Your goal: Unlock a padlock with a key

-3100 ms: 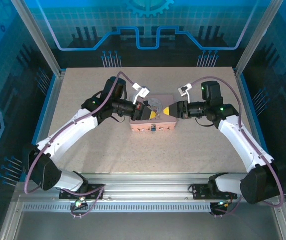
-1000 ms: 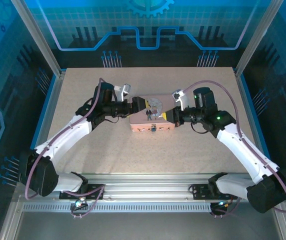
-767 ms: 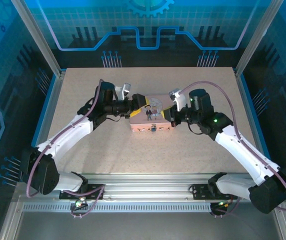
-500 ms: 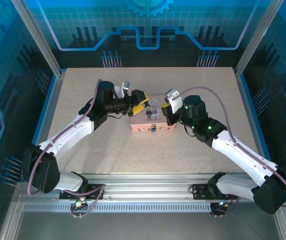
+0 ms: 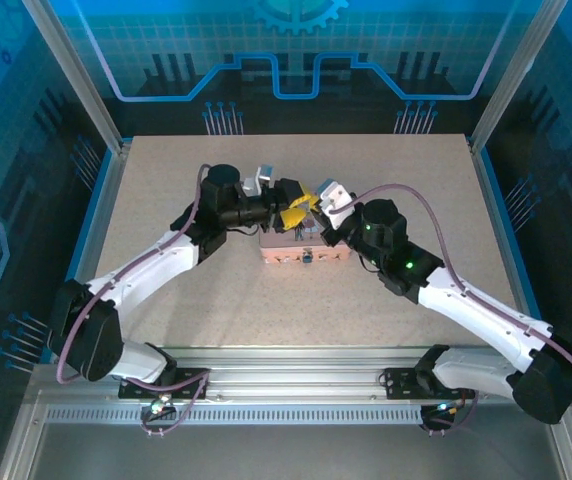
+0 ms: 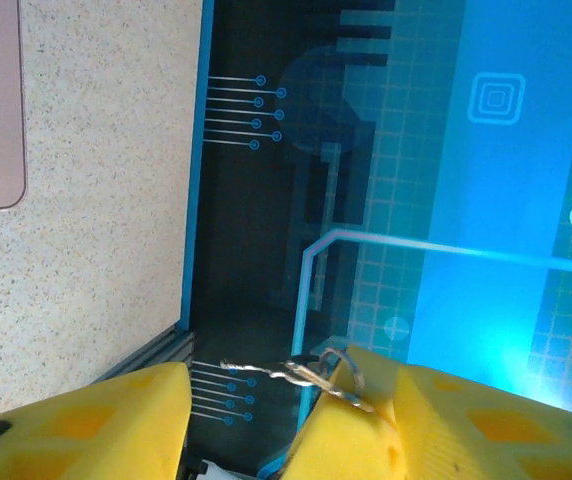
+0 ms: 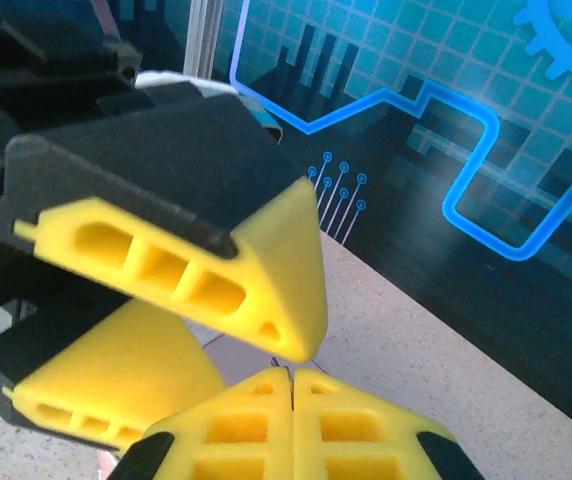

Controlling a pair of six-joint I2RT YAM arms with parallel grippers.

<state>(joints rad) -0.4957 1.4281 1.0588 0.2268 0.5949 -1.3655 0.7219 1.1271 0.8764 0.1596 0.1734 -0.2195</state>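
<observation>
A: Box first. Where is it, and what's in it?
B: Pink box [image 5: 278, 255] sits mid-table [image 5: 166, 190], long side across. The lid is mostly covered by both arms' front ends. What shows of it looks down flat, so the contents can't be seen. One lid corner shows at the left edge of the left wrist view.

A: Padlock?
B: Padlock [image 5: 307, 259] is a tiny bluish-silver bit at the centre of the box's near face, touching it. It's too small to read the shackle, so I can't tell locked or unlocked.

A: Key?
B: Key [image 6: 266, 373] is a small metal one on a ring, in the air between the left gripper's [image 5: 297, 209] yellow fingers [image 7: 216, 270]. The ring end is against the finger on the right of the left wrist view, and the blade points across the gap toward the other finger without touching it.

A: L gripper state?
B: Jaws apart, with a clear gap in both wrist views. It isn't pinched on anything. It hovers over the far-left part of the lid.

A: R gripper?
B: Right gripper [image 7: 292, 385] has its pads pressed flat together, fully closed. No object visible between them. Its tips are just beside the L fingers, nose to nose above the box. I can't tell if they touch.

A: Anything else on the table?
B: The arms and cables lie over it.
</observation>
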